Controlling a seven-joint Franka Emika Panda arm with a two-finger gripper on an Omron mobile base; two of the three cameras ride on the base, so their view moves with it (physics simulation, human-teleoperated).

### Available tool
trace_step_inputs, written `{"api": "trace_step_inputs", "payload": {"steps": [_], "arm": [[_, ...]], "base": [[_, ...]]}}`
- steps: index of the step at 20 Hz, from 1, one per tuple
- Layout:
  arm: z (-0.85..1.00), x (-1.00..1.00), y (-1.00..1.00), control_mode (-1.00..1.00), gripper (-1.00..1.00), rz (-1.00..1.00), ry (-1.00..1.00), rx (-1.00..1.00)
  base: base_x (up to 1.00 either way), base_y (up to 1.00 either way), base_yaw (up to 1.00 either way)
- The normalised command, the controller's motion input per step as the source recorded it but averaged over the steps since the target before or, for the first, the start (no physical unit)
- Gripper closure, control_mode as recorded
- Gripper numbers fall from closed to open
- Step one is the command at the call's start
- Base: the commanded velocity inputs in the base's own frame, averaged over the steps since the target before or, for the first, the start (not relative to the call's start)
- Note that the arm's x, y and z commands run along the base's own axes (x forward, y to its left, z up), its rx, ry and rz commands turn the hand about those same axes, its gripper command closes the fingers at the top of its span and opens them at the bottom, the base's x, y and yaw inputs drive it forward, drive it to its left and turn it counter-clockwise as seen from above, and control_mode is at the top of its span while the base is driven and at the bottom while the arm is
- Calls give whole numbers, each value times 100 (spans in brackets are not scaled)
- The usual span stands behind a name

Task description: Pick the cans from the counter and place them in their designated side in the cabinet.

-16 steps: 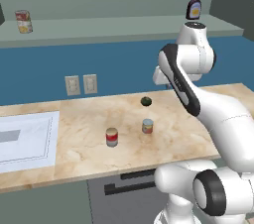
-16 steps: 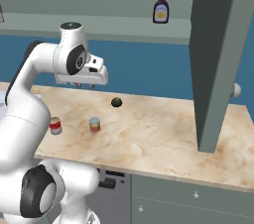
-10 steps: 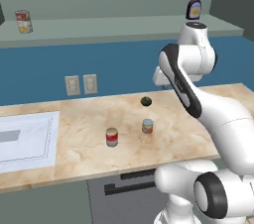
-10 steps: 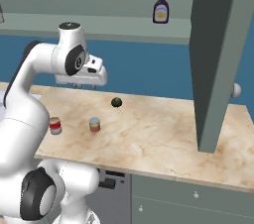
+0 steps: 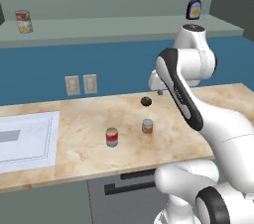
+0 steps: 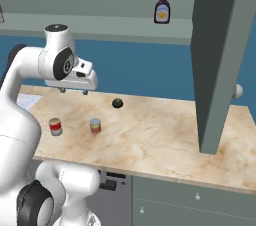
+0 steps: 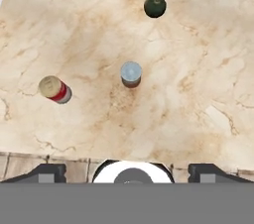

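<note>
Two cans stand apart on the beige counter: a red-and-white can and a shorter grey-topped can. My gripper hangs open and empty, high above the counter and in front of the cans, pointing down. The hand view looks down on both cans from above. The cabinet ledge runs above the blue wall. A yellow-and-red can marks its left half and a dark sauce bottle its right half.
A dark green round lump lies behind the cans. A white panel covers the counter's left end. The open grey-green cabinet door hangs down at the right. Wall sockets sit on the blue wall.
The hand has shifted a little to the left and slightly lower, staying open. The cans and the lump have not moved.
</note>
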Motion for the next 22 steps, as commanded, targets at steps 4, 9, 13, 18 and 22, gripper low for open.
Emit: {"api": "trace_step_inputs", "payload": {"steps": [4, 9, 13, 18, 22], "arm": [[0, -35, 28, -100, -100, 0, -2, 0], [0, -33, 31, -100, -100, 0, -2, 1], [0, -27, 32, -100, -100, 0, -1, 1], [-2, -23, 26, -100, -100, 2, -4, 1], [-1, -23, 5, -100, -100, 3, -9, -2]], "base": [[0, 0, 0], [0, 0, 0], [0, 0, 0], [0, 0, 0], [0, 0, 0]]}}
